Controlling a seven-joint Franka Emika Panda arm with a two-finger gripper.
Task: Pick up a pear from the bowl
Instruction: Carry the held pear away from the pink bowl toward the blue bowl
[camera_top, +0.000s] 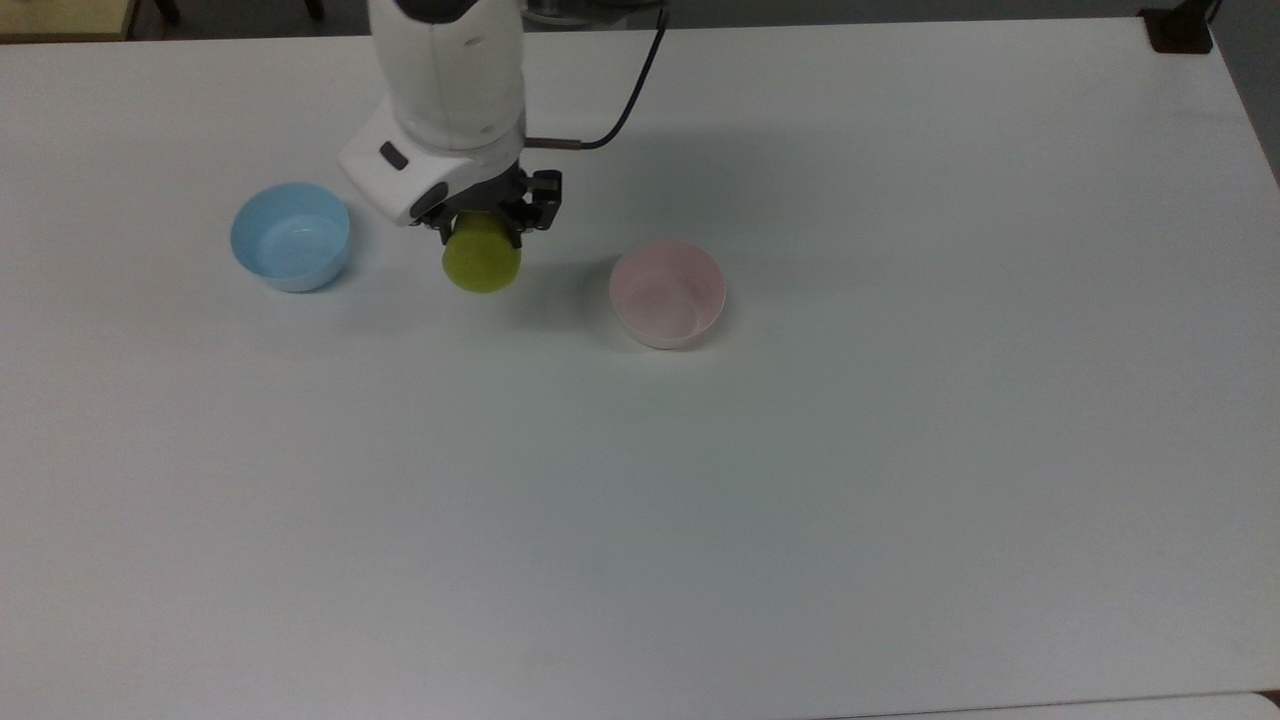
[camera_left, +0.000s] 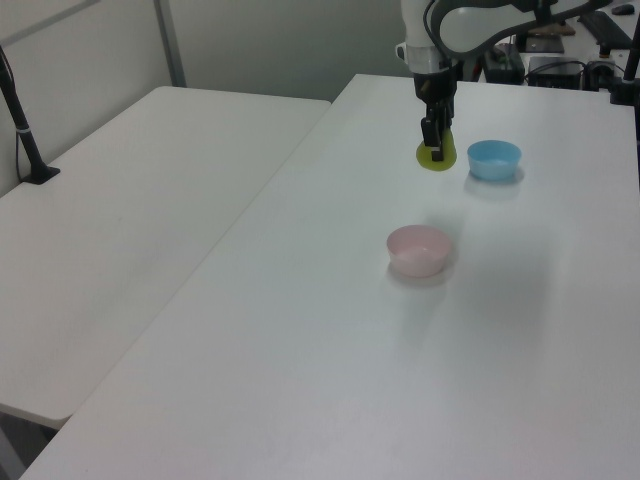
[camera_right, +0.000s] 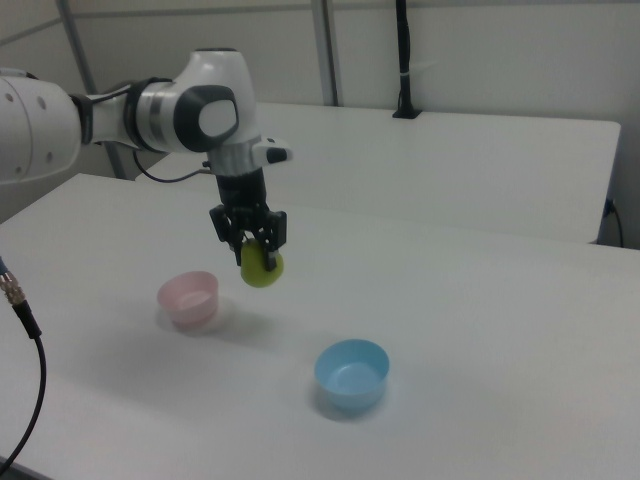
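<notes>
My gripper (camera_top: 485, 225) (camera_left: 436, 148) (camera_right: 252, 245) is shut on the yellow-green pear (camera_top: 482, 263) (camera_left: 436, 157) (camera_right: 262, 269), which hangs in the air above the table. The pale pink bowl (camera_top: 667, 293) (camera_left: 419, 250) (camera_right: 189, 298) stands with nothing in it. In the top view the held pear is to the left of this bowl, between it and the light blue bowl (camera_top: 291, 236). In the right view the pear hangs to the right of the pink bowl and well above the tabletop.
The light blue bowl (camera_left: 494, 159) (camera_right: 351, 374) stands apart on the white table (camera_top: 800, 500). A second white table (camera_left: 130, 220) lies beside it in the left view. A black cable (camera_right: 25, 330) crosses the right view's lower left corner.
</notes>
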